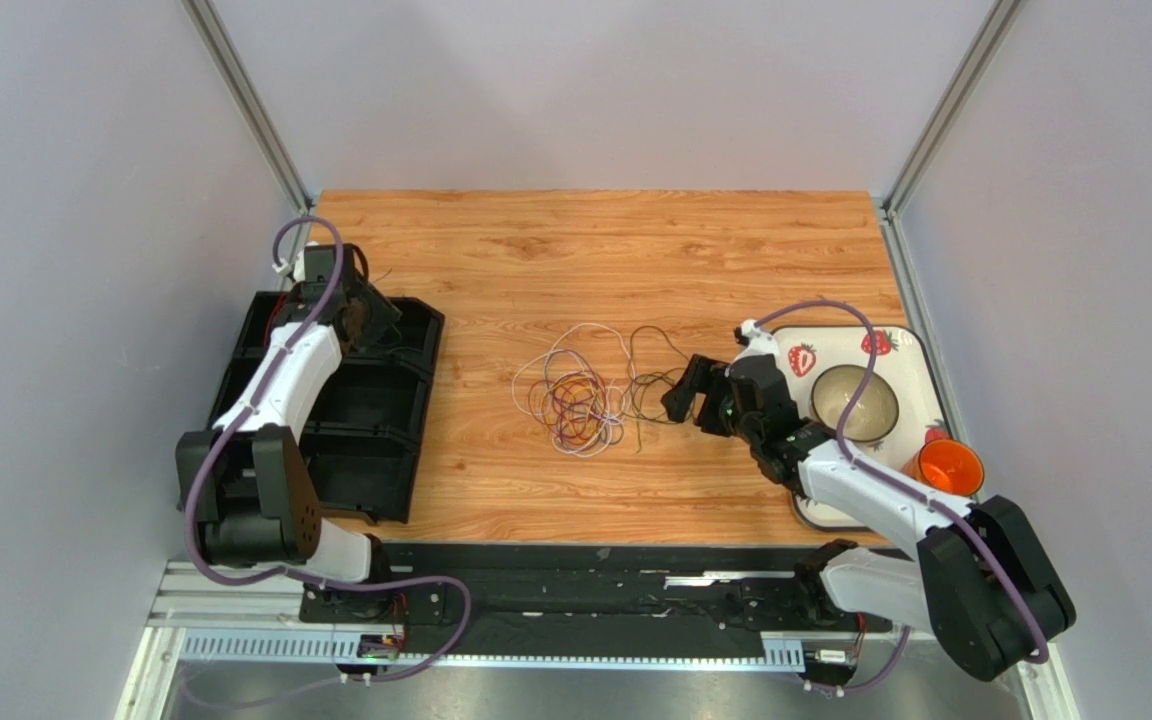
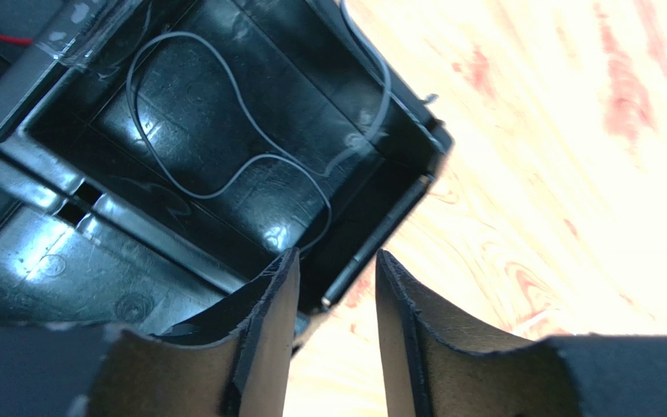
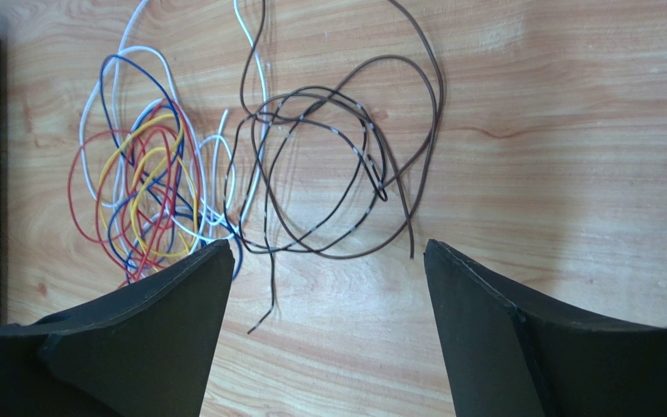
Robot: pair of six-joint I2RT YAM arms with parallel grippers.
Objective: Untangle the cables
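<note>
Lying in a loose tangle near the middle of the tabletop [image 1: 537,255], the cables [image 1: 582,393] formed a bunch of hair-thin loops; red, yellow, blue and white strands overlapped thickly on the left side of the bunch, while the dark brown wires [image 3: 346,165] spread in wider, more open loops on its right side, one loose end trailing towards the near edge. The right gripper [image 1: 695,393] hovered just right of the bunch, low over the wood; in the right wrist view its jaws stood wide apart with nothing between them, the dark loops lying just beyond the fingertips and untouched. At the left edge of the tabletop sat a black tray [image 1: 372,435] divided into compartments; the left gripper [image 1: 330,285] hung over the far end of it. Seen from the left wrist, that gripper's [image 2: 337,261] jaws were parted by a modest gap and held nothing; below and beyond them a single grey wire [image 2: 224,130] lay curled on the glossy floor of a corner compartment next to the bare wood, one end running up out of view. At the right edge rested a white tray [image 1: 905,353] printed with strawberries; on it stood a pale bowl [image 1: 856,402], and an orange cup [image 1: 953,468] sat at its near right corner; both lay well apart from the cables.
</note>
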